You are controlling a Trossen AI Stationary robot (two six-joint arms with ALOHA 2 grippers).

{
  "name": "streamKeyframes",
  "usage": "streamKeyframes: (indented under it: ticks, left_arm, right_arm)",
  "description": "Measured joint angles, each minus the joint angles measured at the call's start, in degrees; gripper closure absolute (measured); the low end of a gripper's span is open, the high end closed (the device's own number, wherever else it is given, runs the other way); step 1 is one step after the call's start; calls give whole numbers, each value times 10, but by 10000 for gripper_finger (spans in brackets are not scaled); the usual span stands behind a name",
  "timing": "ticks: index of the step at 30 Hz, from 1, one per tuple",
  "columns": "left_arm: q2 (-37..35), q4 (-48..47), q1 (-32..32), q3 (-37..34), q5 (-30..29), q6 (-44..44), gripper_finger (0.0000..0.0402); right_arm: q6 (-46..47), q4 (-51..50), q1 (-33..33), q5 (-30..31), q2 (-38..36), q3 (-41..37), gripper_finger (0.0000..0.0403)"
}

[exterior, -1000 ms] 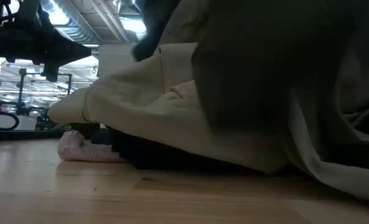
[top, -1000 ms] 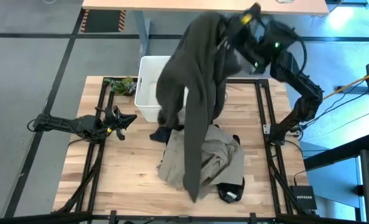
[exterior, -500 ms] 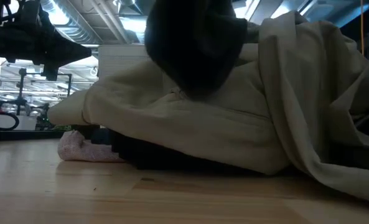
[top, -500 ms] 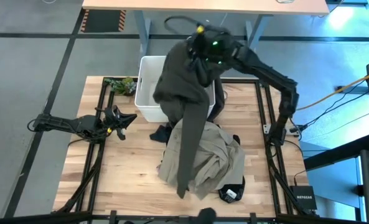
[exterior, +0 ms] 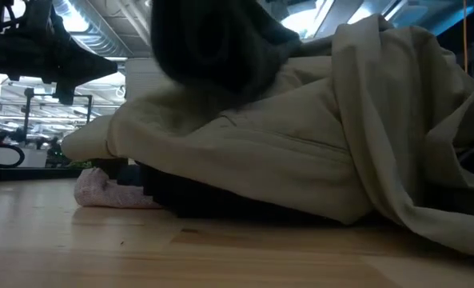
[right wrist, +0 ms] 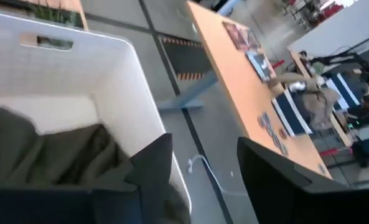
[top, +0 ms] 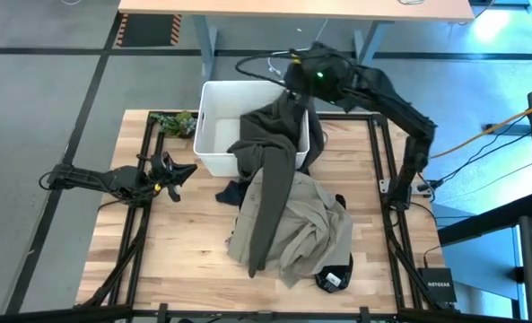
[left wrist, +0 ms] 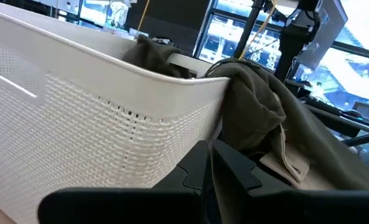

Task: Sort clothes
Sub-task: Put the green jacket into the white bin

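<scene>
A large dark olive garment (top: 267, 152) hangs over the near right rim of the white bin (top: 213, 108). Its top lies inside the bin (right wrist: 53, 155), and its long tail runs down across the beige-khaki garment (top: 306, 224) heaped on the table. My right gripper (right wrist: 200, 177) is open above the bin's far right corner (top: 291, 88) and holds nothing. A black garment (top: 333, 269), a small dark blue one (top: 230, 191) and a pink one (exterior: 101, 192) lie under or beside the heap. My left gripper (top: 183, 170) waits shut left of the bin.
A small green plant (top: 176, 122) sits at the bin's left. Dark frame rails (top: 149, 215) run along both sides of the wooden table. Bare wood shows at the near left (top: 185, 251). In the left wrist view the bin's perforated wall (left wrist: 78, 112) stands close.
My right gripper has swung from beyond the far right corner toward the table's left, come down over the bin, and let go of the olive garment. The garment has dropped: its top has fallen into the bin, and its tail has settled on the beige heap.
</scene>
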Motion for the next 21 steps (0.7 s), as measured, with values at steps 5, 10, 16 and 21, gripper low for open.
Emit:
streamKeyframes:
  ticks: [5,10,16,21]
  left_arm:
    - [0,0,0,0,2,-22,386]
    - [0,0,0,0,4,-25,386]
    - [0,0,0,0,5,-22,386]
    - [0,0,0,0,5,-31,386]
  right_arm:
    - [25,-65,-25,-12,-56,-47,206]
    - [110,-84,-124,-174,-92,-131,205]
    - [123,-53,-203,-211,-124,-319,205]
    - [120,26,-217,-244,-158,-469,205]
